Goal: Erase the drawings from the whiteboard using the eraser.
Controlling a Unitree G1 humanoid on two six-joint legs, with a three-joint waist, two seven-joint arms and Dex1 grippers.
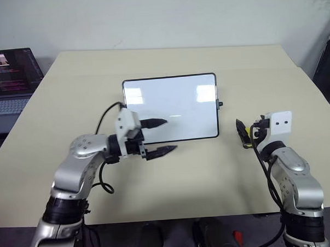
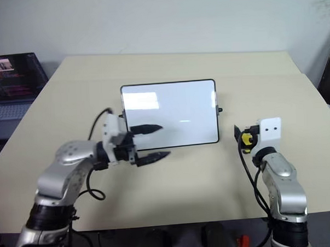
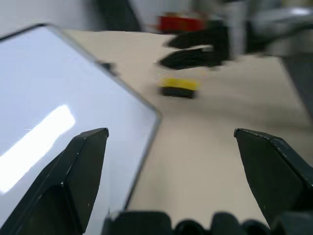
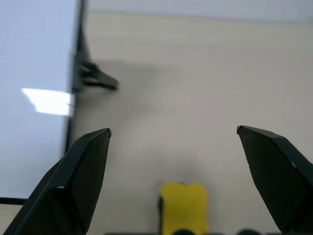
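Right wrist view: we see the right gripper (image 4: 173, 142) with jaws spread wide, the eraser (image 4: 183, 207) lying released on the counter (image 1: 211, 176) beside the whiteboard (image 1: 172, 104). Left gripper (image 1: 159, 137) jaws parted, empty; board apparently clean.

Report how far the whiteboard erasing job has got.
Done: the whiteboard looks clean, with no red drawings visible on it. In hand: nothing; the right end effector is open, with the yellow eraser lying on the table between its fingers. The left end effector is open over the board's near edge. Left: seemingly nothing.
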